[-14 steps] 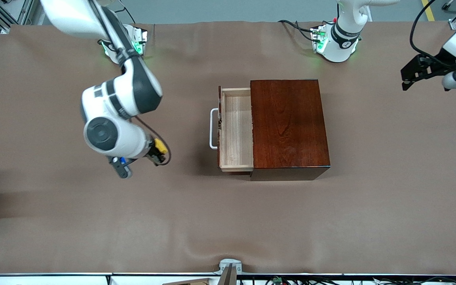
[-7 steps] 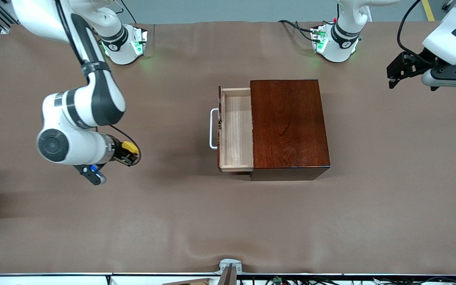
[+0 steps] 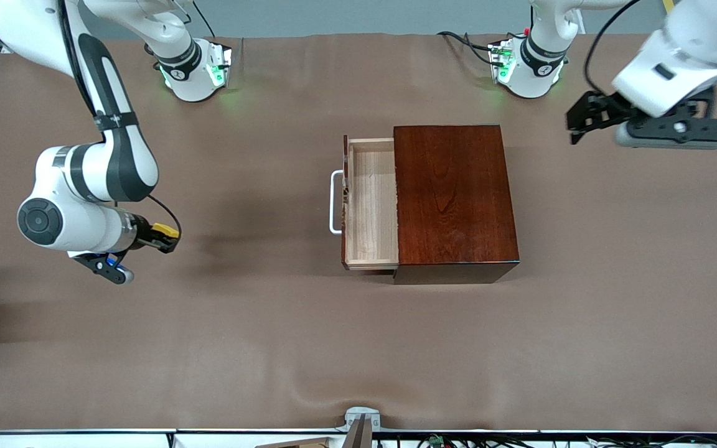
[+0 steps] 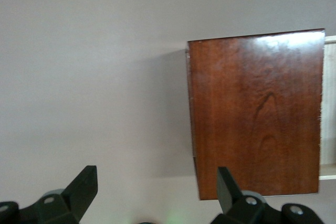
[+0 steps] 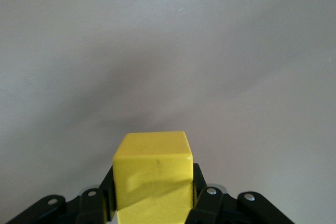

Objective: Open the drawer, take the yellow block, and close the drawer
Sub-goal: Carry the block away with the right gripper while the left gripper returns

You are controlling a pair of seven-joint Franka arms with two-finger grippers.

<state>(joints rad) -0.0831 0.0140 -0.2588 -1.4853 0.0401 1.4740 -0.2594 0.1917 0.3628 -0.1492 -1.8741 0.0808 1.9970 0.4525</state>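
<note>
In right gripper [image 3: 170,239] — yellow block [image 5: 153,170]

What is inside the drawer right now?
The pulled-out part of the drawer shows only bare pale wood. The part still under the wooden box is hidden. The yellow block is in the right gripper, over the table.

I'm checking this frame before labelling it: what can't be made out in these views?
- Drawer: its inner part is hidden under the wooden box top in the front view.
- Yellow block: its lower part is cut off by the right wrist view's edge and covered by the right gripper.
- Left gripper: its base is cut off in the left wrist view.
</note>
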